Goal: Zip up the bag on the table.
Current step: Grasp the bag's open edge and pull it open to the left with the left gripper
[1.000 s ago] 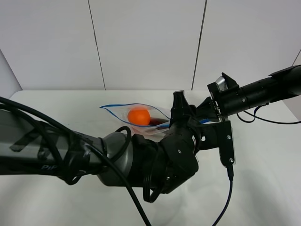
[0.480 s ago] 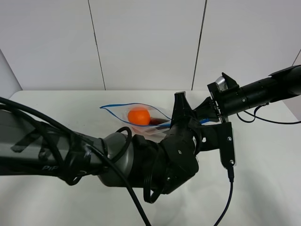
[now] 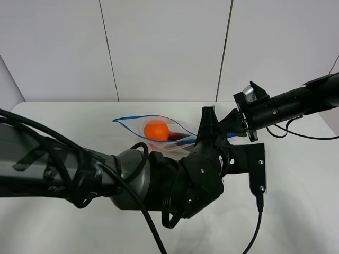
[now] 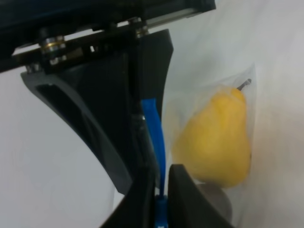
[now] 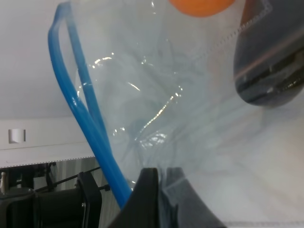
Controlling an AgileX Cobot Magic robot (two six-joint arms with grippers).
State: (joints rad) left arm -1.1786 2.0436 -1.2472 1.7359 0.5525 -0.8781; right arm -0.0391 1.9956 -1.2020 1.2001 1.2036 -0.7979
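Note:
The clear bag [image 3: 175,127] lies on the white table [image 3: 69,119], its mouth open at the left, with its blue zipper strip [image 3: 132,118] along the top. An orange ball [image 3: 156,130] shows inside it. My left gripper [image 3: 208,121] is shut on the zipper strip [image 4: 154,126] near the bag's right end, next to a yellow pear [image 4: 216,142] inside the bag. My right gripper [image 3: 230,127] is shut on the bag's right corner. In the right wrist view its fingers [image 5: 148,190] pinch the crinkled plastic [image 5: 152,109] beside the strip [image 5: 80,99].
My bulky left arm [image 3: 132,180] and its cables cover the table's near middle and hide the bag's lower part. My right arm [image 3: 291,103] reaches in from the right. White wall panels [image 3: 164,47] stand behind the table.
My left gripper and its wrist mount have shifted a little to the right along the zipper. The right gripper and the bag's open left end have stayed put.

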